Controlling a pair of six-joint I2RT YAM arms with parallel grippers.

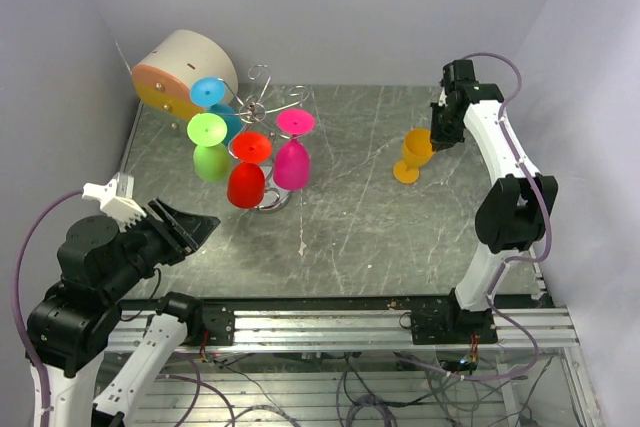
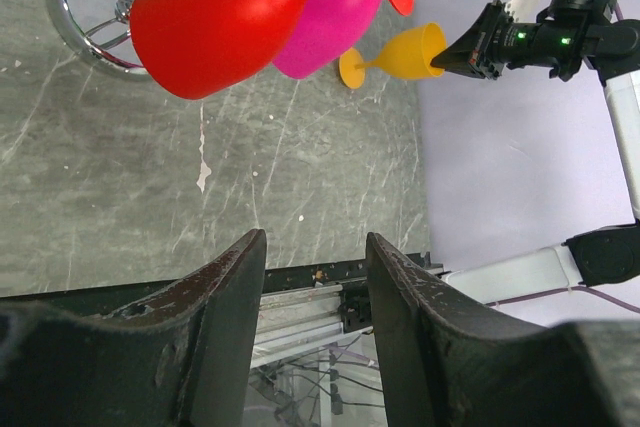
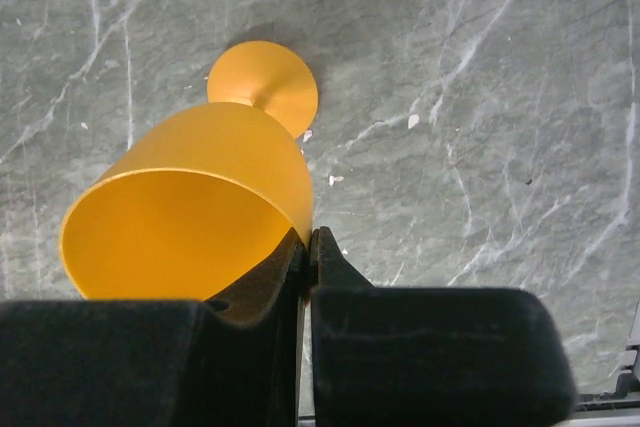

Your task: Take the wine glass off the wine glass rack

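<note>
On the marble table [image 1: 350, 237], the rack [image 1: 258, 107] stands far left, a red glass [image 1: 246, 182] hanging bowl-down from it. Near left, the left gripper [image 1: 205, 232] hovers, jaws spread and empty. Far right, well clear of the rack, the right gripper [image 1: 438, 137] pinches the rim of the orange glass [image 1: 412, 157], which stands upright, long axis vertical, mouth up, foot on the table. Best practice now: part the fingers gently, then lift straight up so the rim is not dragged over.
</note>
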